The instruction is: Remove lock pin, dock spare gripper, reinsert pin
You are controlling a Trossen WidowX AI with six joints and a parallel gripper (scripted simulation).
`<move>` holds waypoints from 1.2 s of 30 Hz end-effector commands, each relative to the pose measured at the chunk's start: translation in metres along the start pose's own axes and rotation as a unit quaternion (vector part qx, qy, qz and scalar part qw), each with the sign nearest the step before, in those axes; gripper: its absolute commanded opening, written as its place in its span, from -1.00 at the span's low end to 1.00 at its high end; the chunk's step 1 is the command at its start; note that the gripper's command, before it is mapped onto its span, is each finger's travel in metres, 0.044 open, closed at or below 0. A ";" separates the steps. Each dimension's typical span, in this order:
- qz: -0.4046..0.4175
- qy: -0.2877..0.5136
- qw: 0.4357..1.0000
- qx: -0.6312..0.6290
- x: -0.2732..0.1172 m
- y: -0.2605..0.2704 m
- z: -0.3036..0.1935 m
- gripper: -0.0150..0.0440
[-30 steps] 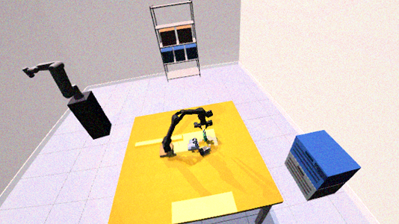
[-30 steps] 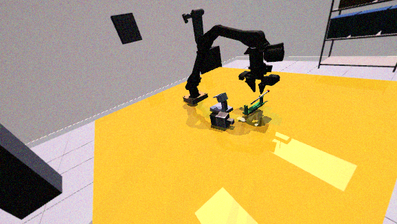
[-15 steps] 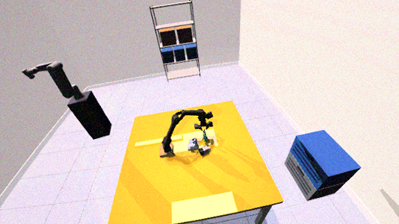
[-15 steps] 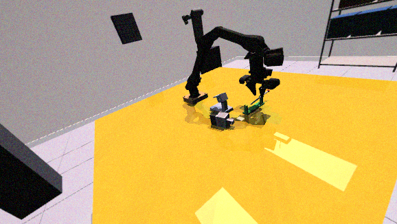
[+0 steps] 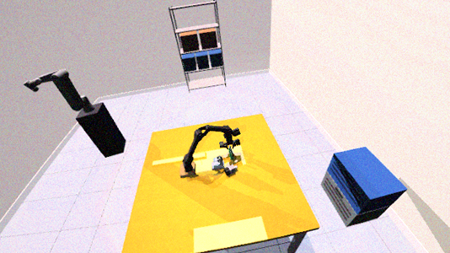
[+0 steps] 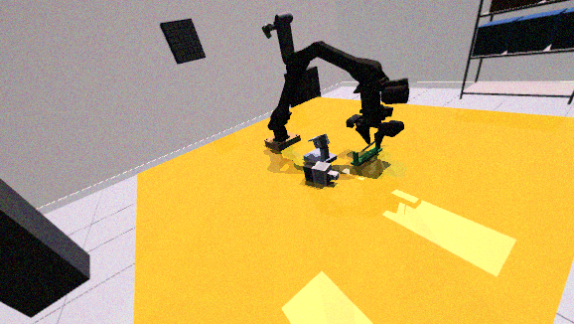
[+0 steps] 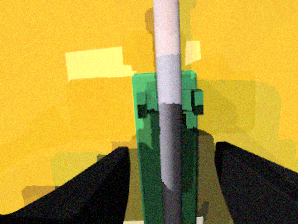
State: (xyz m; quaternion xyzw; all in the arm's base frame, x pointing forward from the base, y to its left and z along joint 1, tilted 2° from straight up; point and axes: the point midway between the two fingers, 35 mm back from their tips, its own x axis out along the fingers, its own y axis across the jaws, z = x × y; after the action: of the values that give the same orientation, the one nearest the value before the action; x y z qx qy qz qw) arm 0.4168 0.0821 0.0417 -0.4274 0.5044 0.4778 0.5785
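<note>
A pale grey pin [image 7: 169,80] lies lengthwise over a green cradle [image 7: 142,150] [image 6: 366,157] [image 5: 230,154]. Its near part is in shadow and its red head is not in view. My gripper [image 7: 172,153] [image 6: 373,144] is partly open and low over the cradle, pointing down. One finger stands on each side of the pin and cradle, with a gap to the pin on both sides. A grey upright part on a base [image 6: 313,158] and a grey-and-black blocky part [image 6: 322,172] stand close together left of the cradle in the exterior view; which is the mount and whether they join, I cannot tell.
The arm's base [image 6: 282,143] [image 5: 188,170] is at the table's far left. The two grey parts stand between it and the cradle. A second arm on a black pedestal [image 5: 101,129], a shelf rack [image 5: 200,81] and a blue-topped cabinet [image 5: 367,174] stand off the table.
</note>
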 end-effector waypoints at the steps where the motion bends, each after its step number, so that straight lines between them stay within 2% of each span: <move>1: 0.000 0.001 1.000 0.000 0.007 0.001 -0.001 0.12; 7: 0.000 0.001 1.000 0.000 0.011 0.001 -0.002 0.12; 13: 0.000 0.001 1.000 0.000 0.011 0.001 -0.002 -0.42; 16: 0.000 0.001 1.000 0.000 0.011 0.001 -0.002 -0.48; 36: 0.011 0.004 1.000 0.001 -0.011 0.005 -0.001 -0.49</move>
State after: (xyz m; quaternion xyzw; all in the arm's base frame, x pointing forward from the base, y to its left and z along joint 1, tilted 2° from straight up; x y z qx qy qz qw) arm 0.4105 0.0812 0.0448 -0.4218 0.5138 0.4829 0.5700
